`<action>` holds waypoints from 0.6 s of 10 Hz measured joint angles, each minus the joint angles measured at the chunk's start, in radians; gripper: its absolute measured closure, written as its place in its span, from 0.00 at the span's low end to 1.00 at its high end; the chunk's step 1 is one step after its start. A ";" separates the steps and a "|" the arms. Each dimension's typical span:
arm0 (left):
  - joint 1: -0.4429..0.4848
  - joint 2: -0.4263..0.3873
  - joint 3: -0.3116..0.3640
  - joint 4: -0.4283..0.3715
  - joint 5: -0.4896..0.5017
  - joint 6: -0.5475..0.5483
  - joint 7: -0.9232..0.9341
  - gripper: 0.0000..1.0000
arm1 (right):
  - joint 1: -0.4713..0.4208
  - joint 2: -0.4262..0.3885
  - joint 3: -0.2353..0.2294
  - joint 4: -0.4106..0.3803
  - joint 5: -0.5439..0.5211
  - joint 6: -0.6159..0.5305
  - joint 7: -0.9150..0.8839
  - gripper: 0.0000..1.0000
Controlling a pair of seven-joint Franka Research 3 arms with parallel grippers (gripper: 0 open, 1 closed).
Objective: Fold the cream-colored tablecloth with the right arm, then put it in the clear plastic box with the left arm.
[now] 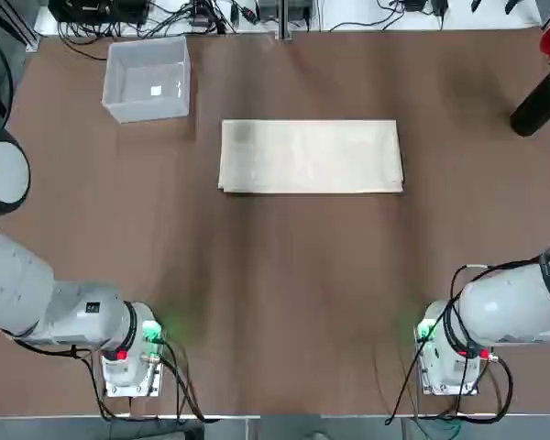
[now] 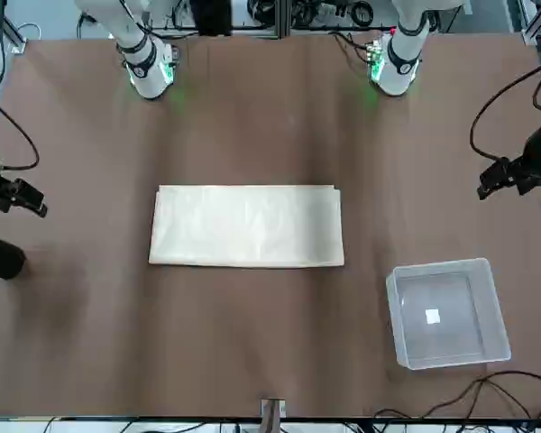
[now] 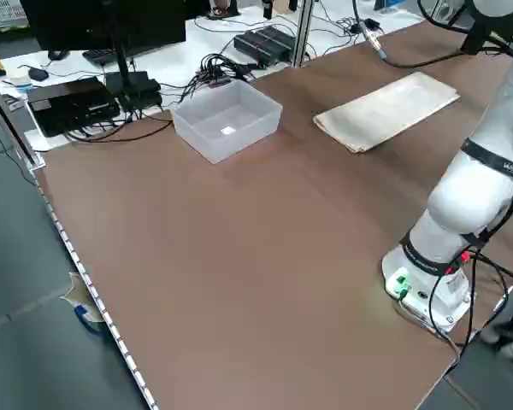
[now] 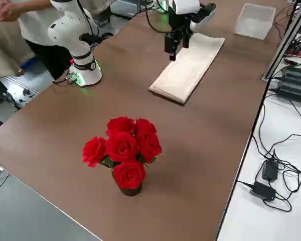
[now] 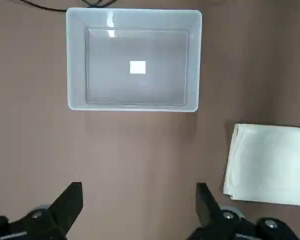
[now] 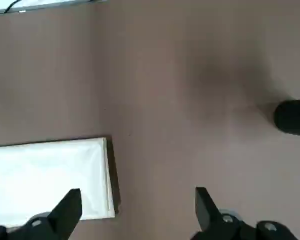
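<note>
The cream-colored tablecloth point(image 1: 312, 156) lies flat on the table's far middle as a long rectangle in layers, its layered edge toward the robot. The clear plastic box point(image 1: 148, 78) stands empty at the far left, a white mark on its bottom. My left gripper point(image 5: 140, 192) hangs open high above the table, between the box point(image 5: 134, 59) and the cloth's left end point(image 5: 270, 162). My right gripper point(image 6: 137, 197) is open too, high above bare table off the cloth's right end point(image 6: 50, 177). Neither touches anything. In the front view both grippers show at the picture's sides.
A dark vase of red roses point(image 4: 123, 150) stands at the table's far right, seen in the top view as a dark vase point(image 1: 539, 105). Cables and electronics point(image 3: 94, 94) lie beyond the table's far edge. A person point(image 4: 30, 20) stands behind the right arm's base.
</note>
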 joint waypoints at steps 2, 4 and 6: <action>0.000 0.002 0.000 0.000 0.000 0.000 0.009 0.00 | 0.000 0.000 0.000 0.000 0.000 -0.013 0.000 0.00; 0.000 0.004 0.000 0.000 0.000 0.000 0.013 0.00 | 0.000 0.000 0.000 0.000 0.000 -0.013 0.000 0.00; 0.000 0.012 0.000 0.000 0.000 0.001 0.019 0.00 | -0.001 0.000 -0.001 -0.001 0.002 -0.015 0.001 0.00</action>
